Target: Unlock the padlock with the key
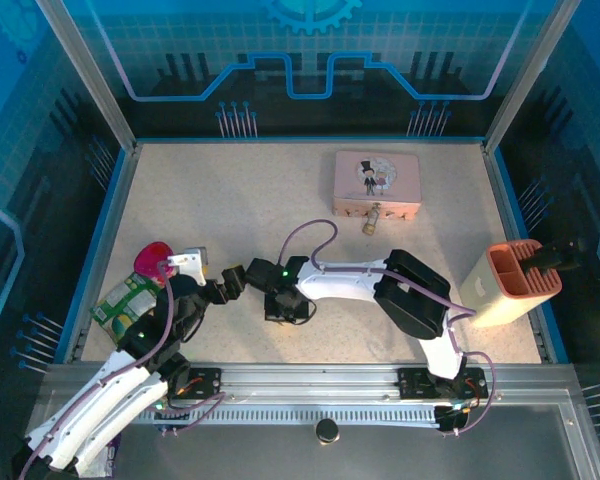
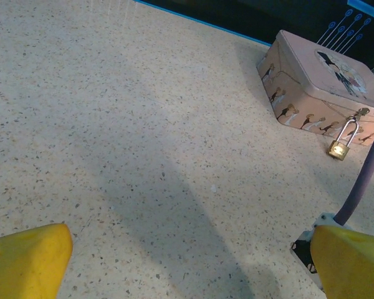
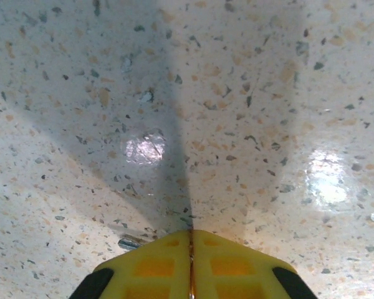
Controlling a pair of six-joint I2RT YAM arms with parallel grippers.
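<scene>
Fingers of the left gripper stand wide apart with nothing between them, well above the table. The right gripper has its fingers pressed tight together just above the surface near the table's middle, and a small metal sliver, likely the key, lies just beside one fingertip. The padlock rests toward the far edge, right of middle, its shackle up at the clasp of a pink tin.
</scene>
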